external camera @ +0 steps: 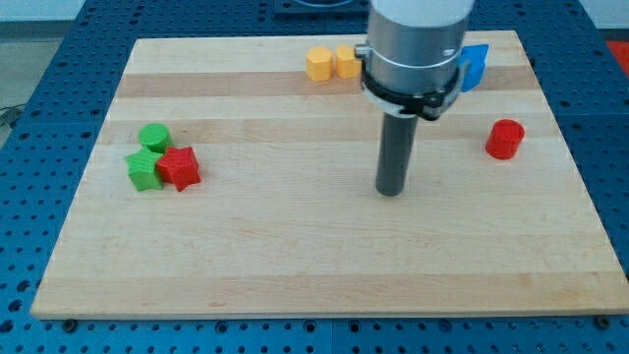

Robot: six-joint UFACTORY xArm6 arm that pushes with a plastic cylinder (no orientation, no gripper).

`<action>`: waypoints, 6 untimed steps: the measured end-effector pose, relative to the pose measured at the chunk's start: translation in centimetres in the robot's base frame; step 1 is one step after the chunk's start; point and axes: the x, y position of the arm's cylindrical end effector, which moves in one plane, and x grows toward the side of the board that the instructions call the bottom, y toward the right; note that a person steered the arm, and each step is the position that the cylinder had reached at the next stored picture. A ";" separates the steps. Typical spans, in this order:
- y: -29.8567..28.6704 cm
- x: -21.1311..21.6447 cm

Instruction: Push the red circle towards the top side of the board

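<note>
The red circle is a short red cylinder standing near the board's right side, a little above mid-height. My tip rests on the wooden board near its centre, well to the left of and slightly below the red circle, apart from it. The rod hangs from the grey arm body at the view's top centre.
A green circle, a green star and a red star cluster at the left. A yellow hexagon and an orange-yellow block sit at the top edge. A blue block shows at the top right, partly hidden by the arm.
</note>
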 end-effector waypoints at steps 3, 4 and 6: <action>8.5 0.0; 11.6 0.0; 15.8 0.2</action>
